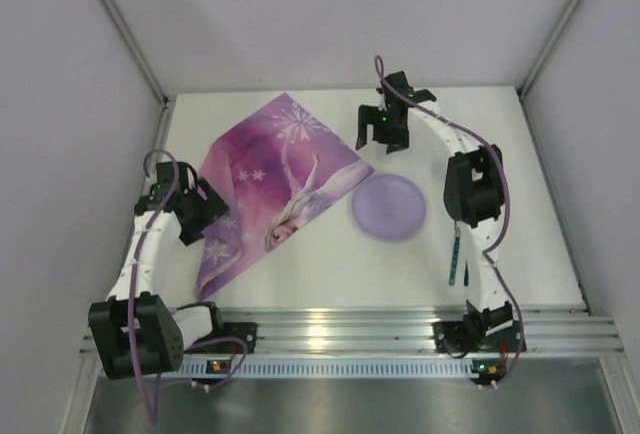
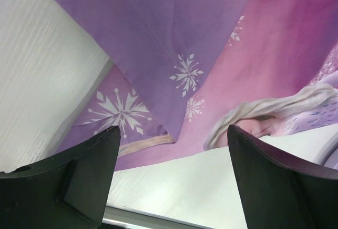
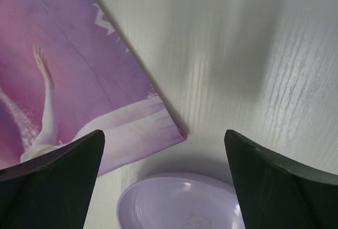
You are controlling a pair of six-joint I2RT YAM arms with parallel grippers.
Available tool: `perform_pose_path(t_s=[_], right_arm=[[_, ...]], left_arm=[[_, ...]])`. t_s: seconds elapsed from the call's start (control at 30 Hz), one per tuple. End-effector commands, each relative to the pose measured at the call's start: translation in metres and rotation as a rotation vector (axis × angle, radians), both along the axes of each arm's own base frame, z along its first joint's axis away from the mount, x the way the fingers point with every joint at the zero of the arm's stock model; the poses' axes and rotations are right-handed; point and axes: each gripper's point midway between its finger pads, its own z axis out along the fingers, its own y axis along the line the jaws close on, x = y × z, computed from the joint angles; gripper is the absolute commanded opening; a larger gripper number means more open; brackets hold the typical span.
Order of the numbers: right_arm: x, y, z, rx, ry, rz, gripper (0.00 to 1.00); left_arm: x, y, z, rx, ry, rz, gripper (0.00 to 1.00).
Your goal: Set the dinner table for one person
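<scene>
The dinner table (image 1: 500, 154) is a white tabletop. A pink-purple princess placemat (image 1: 285, 179) lies askew on it, and its left part is folded over itself (image 2: 148, 28). A lilac plate (image 1: 388, 207) sits just in front of the mat's right corner. My left gripper (image 1: 205, 206) hovers over the mat's folded left edge. In the left wrist view it (image 2: 174, 130) stands open, with only mat and table between the fingers. My right gripper (image 1: 384, 134) hangs open above the mat's right corner (image 3: 179, 131), with the plate (image 3: 179, 202) just below it in the right wrist view.
A thin teal utensil (image 1: 455, 259) lies on the table under the right arm's forearm. A ribbed aluminium rail (image 1: 350, 329) runs along the near edge. Grey walls close in the left, right and back of the table.
</scene>
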Motion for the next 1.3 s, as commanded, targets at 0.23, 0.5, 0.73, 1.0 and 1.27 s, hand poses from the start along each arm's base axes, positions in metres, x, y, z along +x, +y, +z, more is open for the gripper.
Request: perform_pose_path(t_s=[0.23, 0.5, 0.73, 1.0, 1.27], right_arm=[[-0.025, 0.034, -0.035, 0.13, 0.119, 0.017, 0.94], [-0.063, 0.056, -0.063, 0.172, 0.22, 0.067, 0.75], [-0.065, 0.056, -0.059, 0.158, 0.222, 0.081, 0.48], [-0.08, 0.043, -0.053, 0.122, 0.241, 0.05, 0.39], [-0.098, 0.028, -0.058, 0.072, 0.254, 0.067, 0.38]], left_arm=[[0.008, 0.017, 0.018, 0.059, -0.021, 0.082, 0.88], [0.016, 0.04, 0.019, 0.108, -0.01, 0.144, 0.88], [-0.018, 0.094, -0.009, 0.088, 0.124, 0.409, 0.84], [0.01, 0.08, -0.037, -0.071, -0.047, 0.368, 0.82], [0.026, 0.067, -0.074, -0.178, -0.096, 0.373, 0.79]])
